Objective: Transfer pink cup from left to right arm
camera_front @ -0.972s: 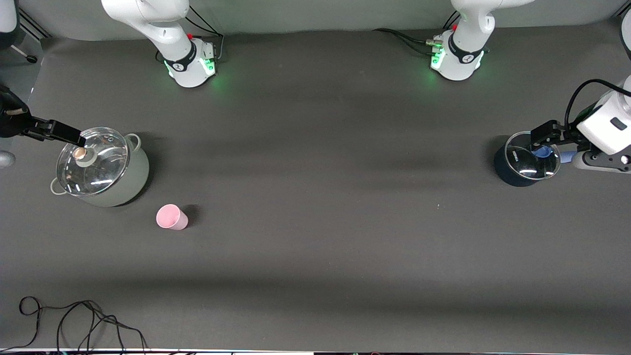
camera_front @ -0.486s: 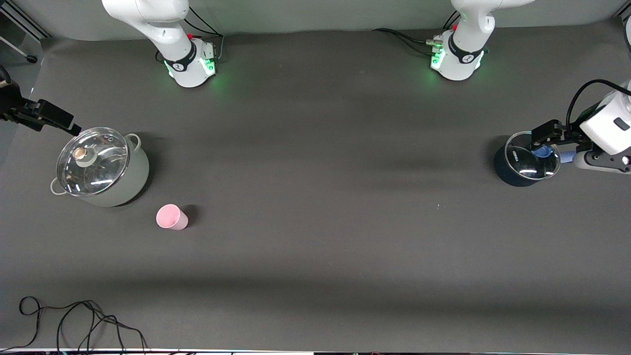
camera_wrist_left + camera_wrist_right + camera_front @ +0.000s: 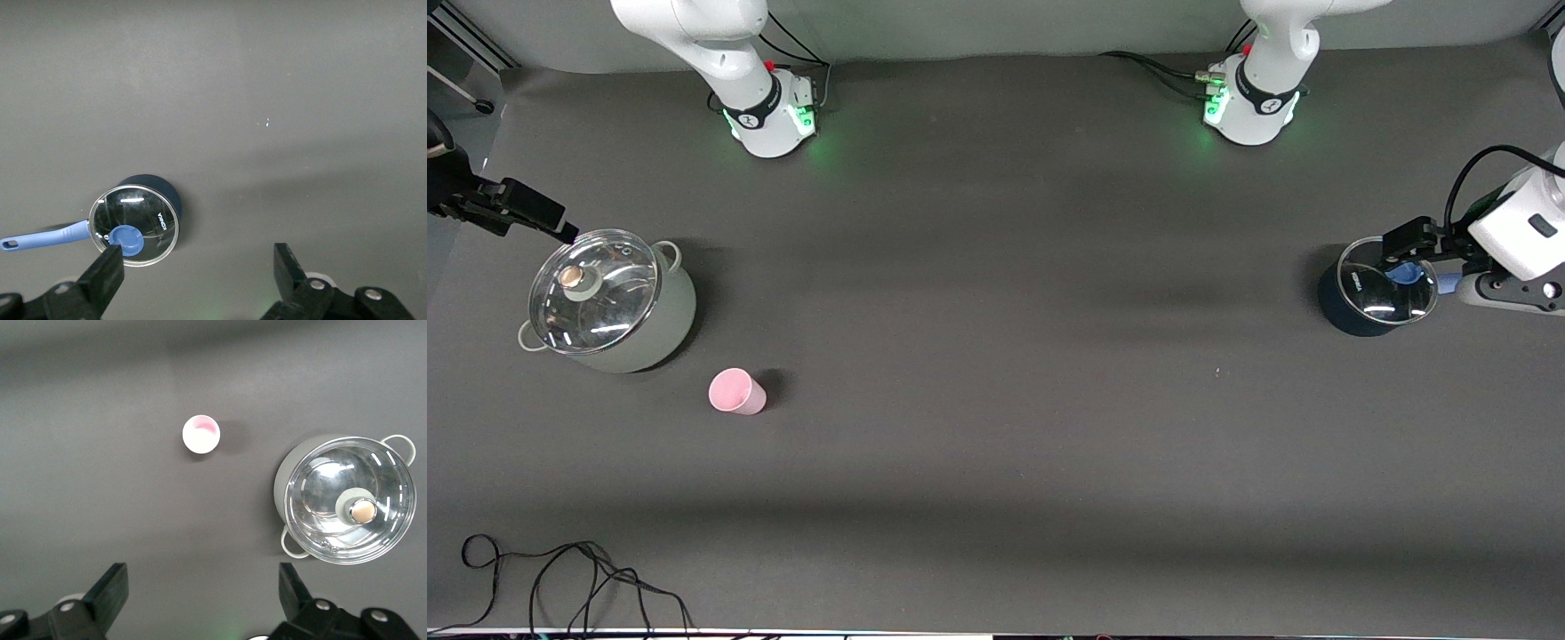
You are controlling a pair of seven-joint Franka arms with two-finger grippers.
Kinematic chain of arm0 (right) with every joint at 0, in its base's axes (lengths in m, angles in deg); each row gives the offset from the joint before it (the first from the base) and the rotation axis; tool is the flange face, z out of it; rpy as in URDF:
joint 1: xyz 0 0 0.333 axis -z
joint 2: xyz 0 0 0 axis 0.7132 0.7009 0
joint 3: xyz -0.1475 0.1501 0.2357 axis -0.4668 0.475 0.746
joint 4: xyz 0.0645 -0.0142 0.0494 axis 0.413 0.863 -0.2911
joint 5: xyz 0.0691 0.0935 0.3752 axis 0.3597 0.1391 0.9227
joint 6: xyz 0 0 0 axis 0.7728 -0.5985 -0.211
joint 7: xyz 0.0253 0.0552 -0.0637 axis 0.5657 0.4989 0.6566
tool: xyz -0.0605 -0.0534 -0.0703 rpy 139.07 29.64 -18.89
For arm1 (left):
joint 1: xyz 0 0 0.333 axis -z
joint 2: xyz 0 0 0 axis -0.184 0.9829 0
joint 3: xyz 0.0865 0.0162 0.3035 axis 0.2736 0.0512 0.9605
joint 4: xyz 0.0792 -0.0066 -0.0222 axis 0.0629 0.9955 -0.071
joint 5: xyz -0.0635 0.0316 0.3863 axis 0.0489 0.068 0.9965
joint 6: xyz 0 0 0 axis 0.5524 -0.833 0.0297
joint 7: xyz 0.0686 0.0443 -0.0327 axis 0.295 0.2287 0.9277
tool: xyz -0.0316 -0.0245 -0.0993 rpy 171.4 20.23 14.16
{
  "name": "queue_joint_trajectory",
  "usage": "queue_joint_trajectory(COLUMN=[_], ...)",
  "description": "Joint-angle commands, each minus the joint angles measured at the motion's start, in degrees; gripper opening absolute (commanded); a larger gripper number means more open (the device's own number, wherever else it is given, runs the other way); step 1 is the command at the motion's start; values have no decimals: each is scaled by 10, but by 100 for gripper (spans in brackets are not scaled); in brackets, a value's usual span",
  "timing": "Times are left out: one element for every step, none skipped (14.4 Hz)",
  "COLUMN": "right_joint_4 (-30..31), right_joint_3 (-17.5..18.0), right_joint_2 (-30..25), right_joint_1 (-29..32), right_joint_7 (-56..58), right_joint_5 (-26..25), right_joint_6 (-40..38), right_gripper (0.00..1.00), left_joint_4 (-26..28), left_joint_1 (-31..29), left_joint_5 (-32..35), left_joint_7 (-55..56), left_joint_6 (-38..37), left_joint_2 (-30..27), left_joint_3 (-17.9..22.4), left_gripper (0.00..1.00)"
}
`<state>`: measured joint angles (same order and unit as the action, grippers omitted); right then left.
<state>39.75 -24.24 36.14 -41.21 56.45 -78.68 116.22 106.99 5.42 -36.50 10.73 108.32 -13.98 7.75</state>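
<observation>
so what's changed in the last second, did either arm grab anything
Neither took hold of anything. The right gripper was over the grey pot's glass lid near the knob a second ago; it pulled back off the lid toward the table's edge and now hangs open just off its rim. The left gripper stayed open over the blue saucepan. The pink cup and both pots haven't moved.

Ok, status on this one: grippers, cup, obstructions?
Left gripper open over dark saucepan. Right gripper open beside grey pot. Pink cup upright on table, unheld.
</observation>
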Motion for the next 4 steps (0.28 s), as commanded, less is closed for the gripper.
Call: queue_joint_trajectory(right_joint_4=[10,10,10,10], right_joint_3=[3,3,3,3], right_joint_2=[-8,-8,-8,-8], right_joint_1=[3,3,3,3], right_joint_7=[8,8,8,9], right_joint_5=[7,7,7,7], right_joint_6=[11,11,11,11], right_gripper=[100,100,100,100], left_joint_4=[2,2,2,2], left_joint_1=[10,10,9,9], left_joint_5=[-5,-5,-5,-5], left_joint_7=[-6,-6,-6,-6], left_joint_6=[3,4,4,4], left_joint_2=[-4,-4,-4,-4], left_joint_3=[9,9,9,9], left_gripper=[100,100,100,100])
